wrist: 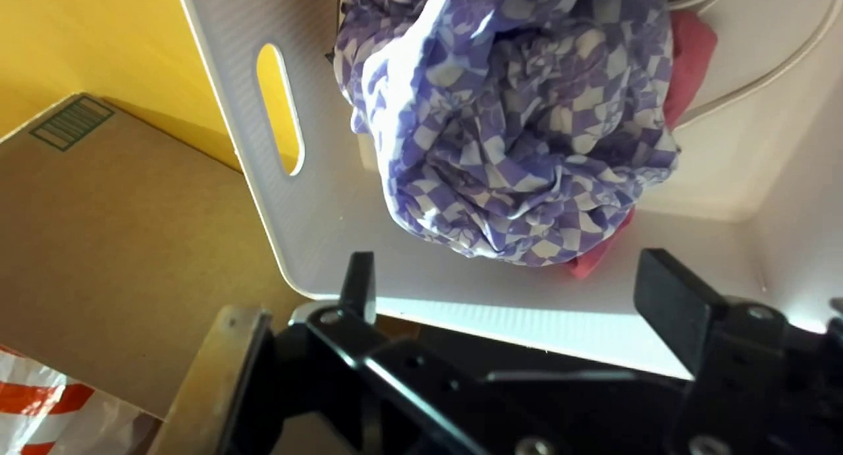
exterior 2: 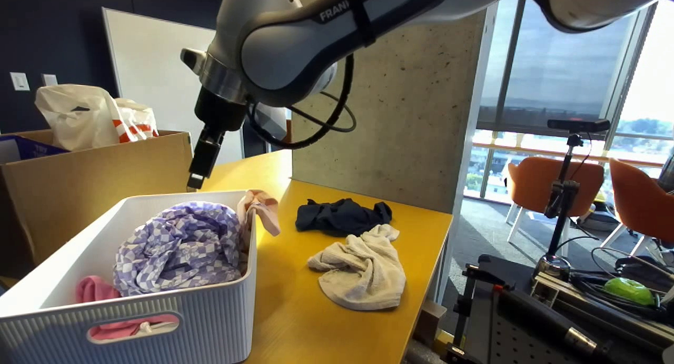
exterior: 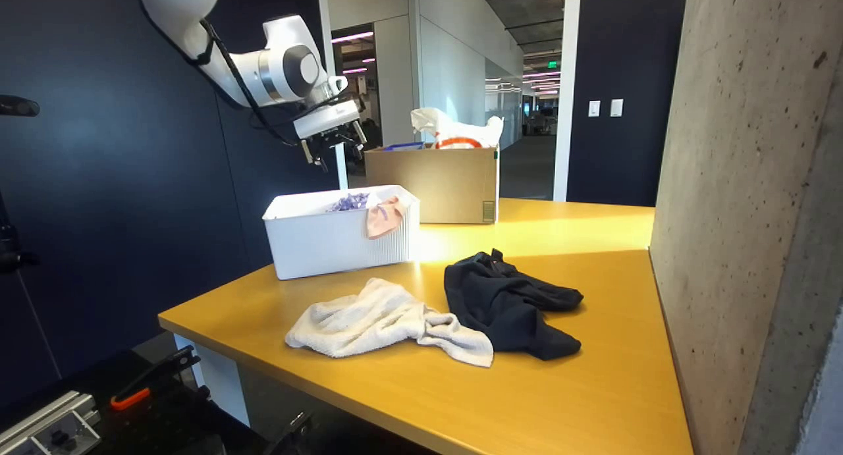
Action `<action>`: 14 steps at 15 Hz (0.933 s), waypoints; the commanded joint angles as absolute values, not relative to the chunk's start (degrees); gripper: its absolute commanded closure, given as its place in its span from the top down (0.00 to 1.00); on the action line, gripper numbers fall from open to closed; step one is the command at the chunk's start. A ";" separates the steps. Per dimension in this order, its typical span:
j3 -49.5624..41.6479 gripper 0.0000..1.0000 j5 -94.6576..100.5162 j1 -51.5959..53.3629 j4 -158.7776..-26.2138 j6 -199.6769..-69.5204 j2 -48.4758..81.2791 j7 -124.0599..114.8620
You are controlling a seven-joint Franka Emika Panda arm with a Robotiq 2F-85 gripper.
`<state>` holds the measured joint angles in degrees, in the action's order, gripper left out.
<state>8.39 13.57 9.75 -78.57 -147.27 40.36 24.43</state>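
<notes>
the arm (exterior 2: 295,53) above the white bin (exterior 2: 213,322) reads "frank… emi…"

Yellow table (exterior: 593,389): white bin (exterior: 329,247) beside cardboard box (exterior: 441,186), crumpled cream cloth (exterior: 369,320) next to black garment (exterior: 494,303)

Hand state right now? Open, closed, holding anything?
Hand: open, holding nothing; the purple checked cloth lies in the white bin, not touched by it.

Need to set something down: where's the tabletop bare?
The yellow table is bare between the dark cloth and the concrete wall, and between that cloth and the cardboard box. Crowded: white bin close to the box, cream towel beside the cloth.
</notes>
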 commanded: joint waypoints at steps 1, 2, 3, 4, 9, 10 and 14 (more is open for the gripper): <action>4.28 1.00 15.80 11.77 -92.72 -147.23 30.04 14.61; 3.42 1.00 16.75 12.13 -95.89 -148.26 27.83 12.07; 2.94 1.00 17.08 12.16 -98.94 -148.59 25.61 9.82; 2.86 1.00 17.09 11.85 -102.00 -148.07 23.33 8.38; 2.22 1.00 15.91 9.25 -118.01 -148.41 12.31 2.35; 1.95 1.00 15.69 8.44 -121.35 -149.02 10.14 1.59; 0.52 1.00 13.83 3.04 -134.13 -152.72 2.37 5.11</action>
